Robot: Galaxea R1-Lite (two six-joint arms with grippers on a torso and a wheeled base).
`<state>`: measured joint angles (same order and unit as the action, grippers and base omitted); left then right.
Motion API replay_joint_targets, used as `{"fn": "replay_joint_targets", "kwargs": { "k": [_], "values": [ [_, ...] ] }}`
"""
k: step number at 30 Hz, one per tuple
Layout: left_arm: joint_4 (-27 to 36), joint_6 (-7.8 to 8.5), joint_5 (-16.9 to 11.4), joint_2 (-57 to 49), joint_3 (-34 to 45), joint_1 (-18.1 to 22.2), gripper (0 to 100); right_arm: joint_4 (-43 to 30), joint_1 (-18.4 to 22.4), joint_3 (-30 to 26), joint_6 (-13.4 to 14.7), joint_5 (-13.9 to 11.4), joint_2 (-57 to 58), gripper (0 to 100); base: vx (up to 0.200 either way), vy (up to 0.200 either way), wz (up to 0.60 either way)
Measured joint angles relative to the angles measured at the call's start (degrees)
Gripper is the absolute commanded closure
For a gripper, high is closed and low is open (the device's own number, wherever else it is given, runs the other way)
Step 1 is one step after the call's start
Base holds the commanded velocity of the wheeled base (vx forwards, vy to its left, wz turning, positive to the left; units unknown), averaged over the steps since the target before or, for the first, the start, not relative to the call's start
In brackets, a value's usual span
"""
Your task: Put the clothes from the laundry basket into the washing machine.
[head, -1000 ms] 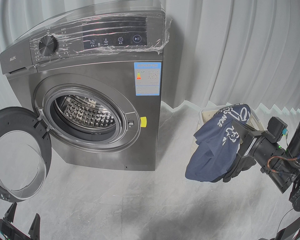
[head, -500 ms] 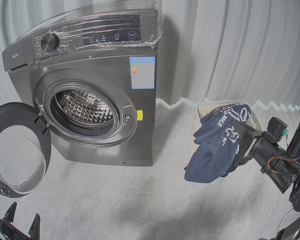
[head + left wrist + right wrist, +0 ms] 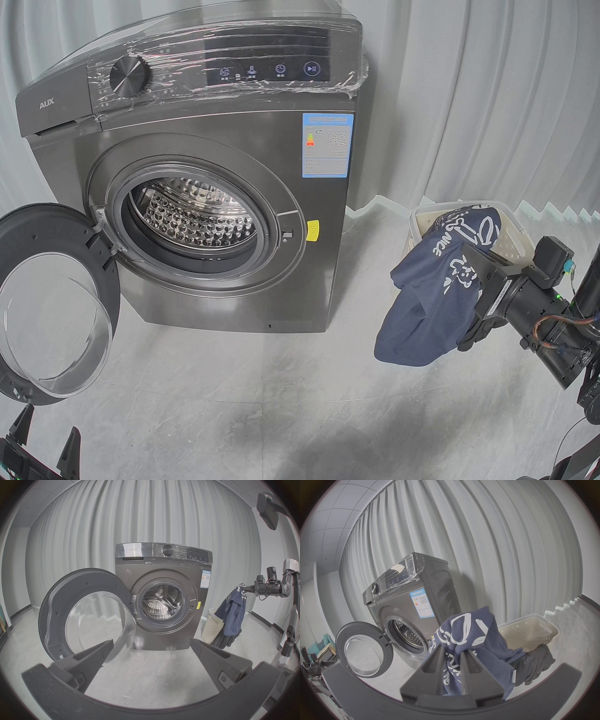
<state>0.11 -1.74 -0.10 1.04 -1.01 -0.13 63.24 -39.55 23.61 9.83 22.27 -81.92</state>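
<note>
The door (image 3: 56, 306) hangs wide aside; drum mouth (image 3: 194, 215) unblocked, bare floor (image 3: 300, 387) before it.

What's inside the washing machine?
Just the shiny metal drum with little holes; it looks empty. Its lowest front part is hidden behind the round door rim.

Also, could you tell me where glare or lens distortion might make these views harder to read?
Head view: the clear plastic wrap on the grey washing machine catches streaky glare across its panel. Left wrist view: strong fisheye bends the white curtain folds, with dark corners. Right wrist view: same curving; the right claw blocks part of the navy printed T-shirt.
</note>
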Motion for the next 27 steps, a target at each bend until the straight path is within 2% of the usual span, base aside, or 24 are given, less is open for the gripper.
{"fn": "replay_joint_targets", "kwargs": {
  "k": [10,19,27],
  "values": [
    [0.07,0.00,0.02,0.00,0.00,-0.02,0,0.09,-0.78,-0.09,0.65,-0.52,-0.22,100,0.000,0.020,0.00],
    [0.07,-0.06,0.00,0.00,0.00,0.00,0,0.01,-0.91,-0.22,0.65,-0.51,-0.27,100,-0.200,0.000,0.00],
    [0.07,-0.02,0.00,0.00,0.00,0.00,0,0.00,-0.89,-0.29,0.65,-0.51,-0.30,100,0.000,0.000,0.00]
  ]
}}
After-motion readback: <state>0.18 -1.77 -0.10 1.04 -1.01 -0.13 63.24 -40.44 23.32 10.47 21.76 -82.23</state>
